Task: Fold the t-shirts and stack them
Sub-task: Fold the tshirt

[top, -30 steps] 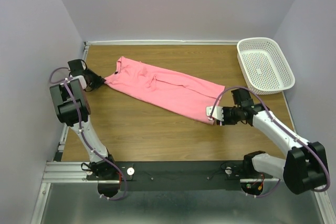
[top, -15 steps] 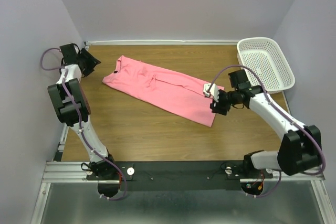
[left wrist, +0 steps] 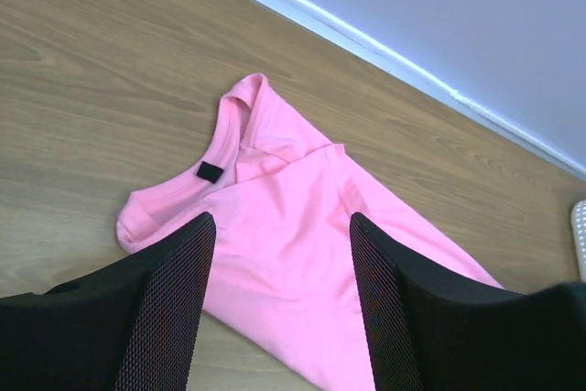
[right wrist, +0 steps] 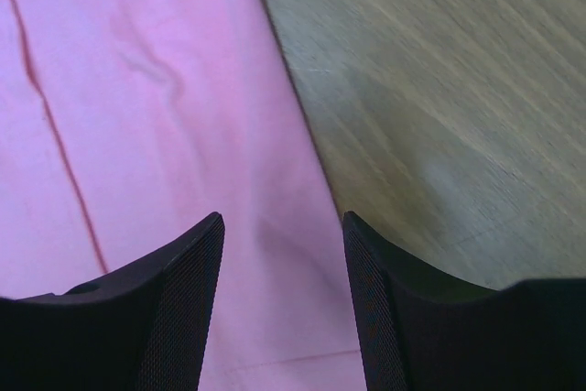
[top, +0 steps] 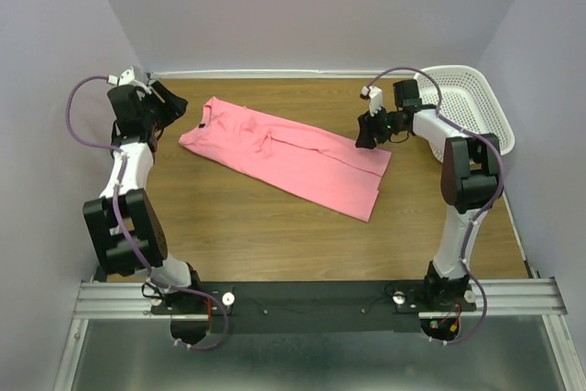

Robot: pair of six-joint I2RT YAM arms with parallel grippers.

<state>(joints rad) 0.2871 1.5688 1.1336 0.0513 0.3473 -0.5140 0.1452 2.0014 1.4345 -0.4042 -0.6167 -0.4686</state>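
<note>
The wooden surface (top: 275, 235) is standing inside pale lilac walls. A white perforated basket (top: 462, 103) is sitting in its far right corner, well apart from the cloth. In the top view the right arm is crossing in front of the basket's left and near side and hiding part of its rim.

The salmon-pink t-shirt (top: 293, 157) is lying flat on the far half of the surface as one long strip. It is running diagonally from the far left toward the middle right. Its round neck is pointing to the left arm, and a small black label (left wrist: 210, 171) is showing inside the collar. One sleeve is lying folded over the body, and some soft wrinkles are gathering near the middle. The hem end is spreading a little wider at the right.

The left claw (top: 169, 103) is hovering just beside the neck end with its fingers apart, gripping nothing. The right claw (top: 366, 130) is hanging over the far corner of the hem, also spread apart and gripping nothing. In the right wrist view the shirt's edge is running between its fingers.
</note>
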